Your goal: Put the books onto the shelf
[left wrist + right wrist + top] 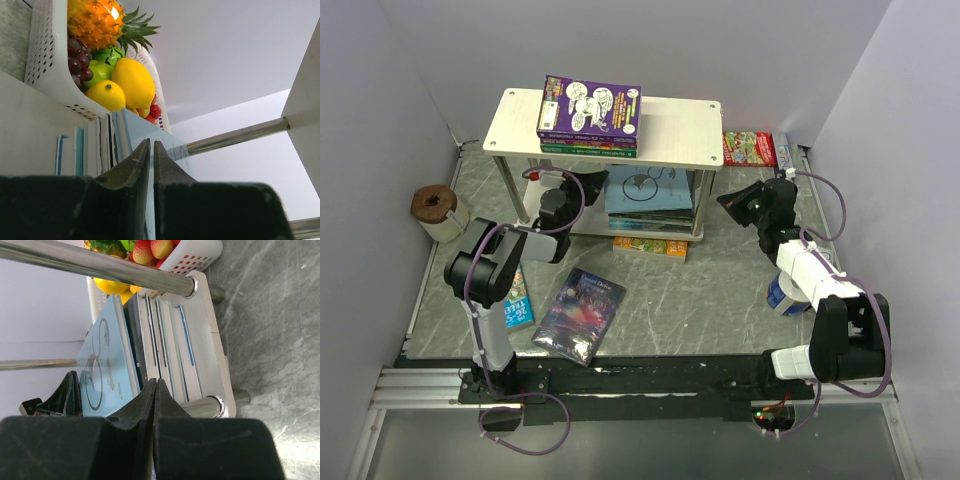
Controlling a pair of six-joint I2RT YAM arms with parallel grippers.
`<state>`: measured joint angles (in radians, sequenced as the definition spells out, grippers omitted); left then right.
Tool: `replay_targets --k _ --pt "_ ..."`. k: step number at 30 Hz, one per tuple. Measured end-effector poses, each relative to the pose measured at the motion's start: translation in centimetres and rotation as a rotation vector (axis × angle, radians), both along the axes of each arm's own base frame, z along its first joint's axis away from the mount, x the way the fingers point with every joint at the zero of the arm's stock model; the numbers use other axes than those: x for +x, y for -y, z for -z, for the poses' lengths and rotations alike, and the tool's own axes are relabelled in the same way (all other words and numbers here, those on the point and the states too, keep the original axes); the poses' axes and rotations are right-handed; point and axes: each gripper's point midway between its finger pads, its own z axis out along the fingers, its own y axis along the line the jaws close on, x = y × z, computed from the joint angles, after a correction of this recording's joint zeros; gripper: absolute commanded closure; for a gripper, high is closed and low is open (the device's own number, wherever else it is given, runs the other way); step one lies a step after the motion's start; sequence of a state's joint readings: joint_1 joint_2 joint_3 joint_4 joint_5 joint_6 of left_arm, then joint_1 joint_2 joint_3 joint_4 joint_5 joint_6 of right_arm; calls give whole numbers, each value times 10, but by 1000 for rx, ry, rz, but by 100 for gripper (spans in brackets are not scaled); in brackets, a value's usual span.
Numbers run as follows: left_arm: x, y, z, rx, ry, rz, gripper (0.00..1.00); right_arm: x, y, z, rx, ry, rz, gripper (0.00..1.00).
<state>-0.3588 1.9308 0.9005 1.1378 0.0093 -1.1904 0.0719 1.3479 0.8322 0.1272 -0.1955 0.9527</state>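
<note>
On the grey table (pixel 720 300), nearest the arm bases, a dark starry book (pixel 580 312) is laid flat. A blue-covered book (pixel 522 303) beside it is partly hidden by the left arm. A tape roll (pixel 780 297) is seen by the right arm. Further in, the left gripper (pixel 151 144) is held at the lower tier of the shelf (pixel 515 125). Its jaws are drawn almost together, and whether anything is pinched cannot be told. The right gripper (pixel 155 382) is clenched on nothing, just right of the shelf. A light blue book (pixel 650 188) is stacked topmost on the lower board (pixel 209 335). A colourful book (pixel 650 247) is seen on the table at the shelf's front edge. A purple book (pixel 590 103) is piled on others on the top board (pixel 680 132). A red box (pixel 748 148) is set behind.
</note>
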Motion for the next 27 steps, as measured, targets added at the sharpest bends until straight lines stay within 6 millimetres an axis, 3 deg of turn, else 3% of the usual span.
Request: replay_targets --k 13,23,27 --pt "-3 -25 -19 -14 22 -76 87 0 0 0 0 0 -2 100" --pt "0 -23 8 23 -75 -86 89 0 0 0 0 0 -2 100" --pt "2 -20 9 26 -82 -78 90 0 0 0 -2 1 -3 100"
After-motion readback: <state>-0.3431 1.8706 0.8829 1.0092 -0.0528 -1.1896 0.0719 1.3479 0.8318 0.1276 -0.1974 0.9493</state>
